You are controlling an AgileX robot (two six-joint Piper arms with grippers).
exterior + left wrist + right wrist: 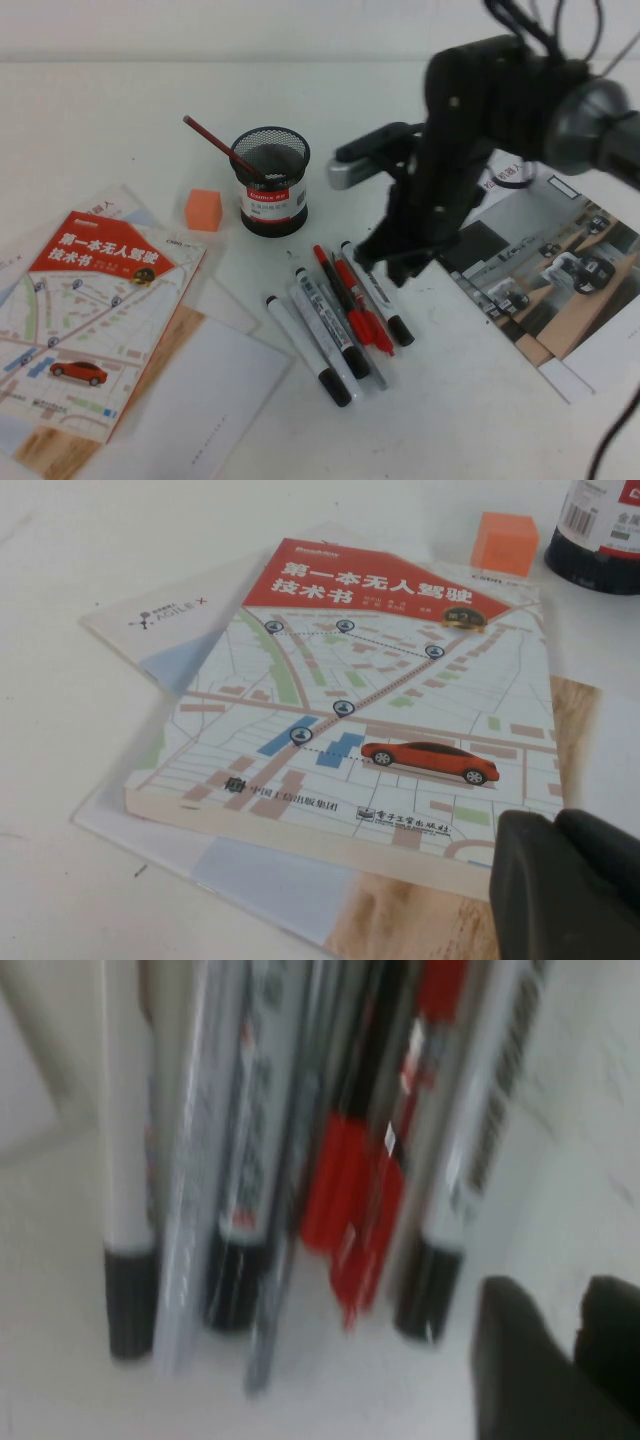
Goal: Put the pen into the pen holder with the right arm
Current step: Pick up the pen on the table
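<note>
The pen (385, 305), a white marker with a black cap, lies rightmost in a row of several markers and red pens (355, 310) on the table. It also shows in the right wrist view (470, 1150). The pen holder (270, 180), a black mesh cup, stands behind the row with a red pencil (220, 145) in it. My right gripper (398, 268) hangs just above the far end of the pen; in the right wrist view the right gripper (565, 1305) is empty, its fingers slightly apart. My left gripper (557, 825) is shut and empty over a book.
A red-and-white map book (85, 320) lies at the left on loose papers (220, 400). It also shows in the left wrist view (360, 700). An orange cube (203, 209) sits left of the holder. An open magazine (560, 280) lies at the right under the right arm.
</note>
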